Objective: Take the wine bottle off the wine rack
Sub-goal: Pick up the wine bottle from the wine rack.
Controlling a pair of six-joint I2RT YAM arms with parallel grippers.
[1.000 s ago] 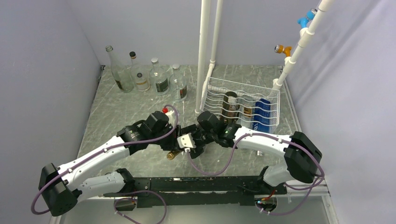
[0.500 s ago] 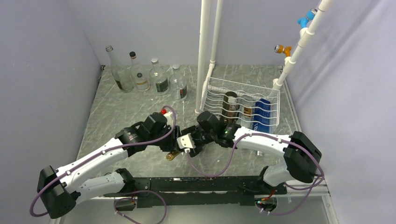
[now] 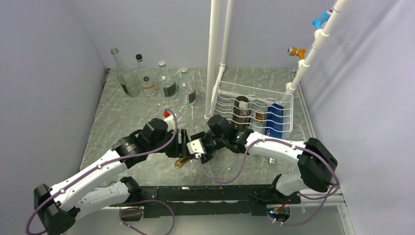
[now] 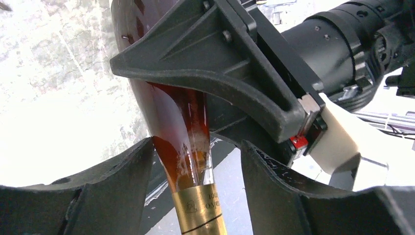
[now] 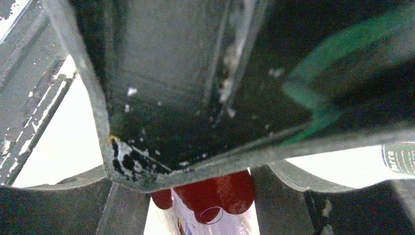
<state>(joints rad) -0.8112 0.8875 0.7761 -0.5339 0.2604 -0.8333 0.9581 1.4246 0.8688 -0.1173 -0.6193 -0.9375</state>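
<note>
We find the wine bottle off the wine rack. It sits between the two arms over the near middle of the counter, well apart from the rack. The glass is amber, and its gold-foiled neck points toward the near edge.

The right claw is closed on the body of the bottle. In the left wrist view one of its black fingers lies across the glass just above the shoulder. The right wrist view is filled by dark surfaces too close to make out.

The left claw stands open around the neck. Its two fingers flank the glass with a clear gap on either side and do not touch it.

The rack stands at the back right of the counter, beside two white upright pipes. Three bottles lie in it side by side: a dark one, a second with a label, and a blue one.

Four clear bottles stand in a row at the back left. The red piece at the left wrist is part of the arm. The right wrist view shows the wine bottle between the fingers.

We cannot tell whether the wine bottle touches the counter.
</note>
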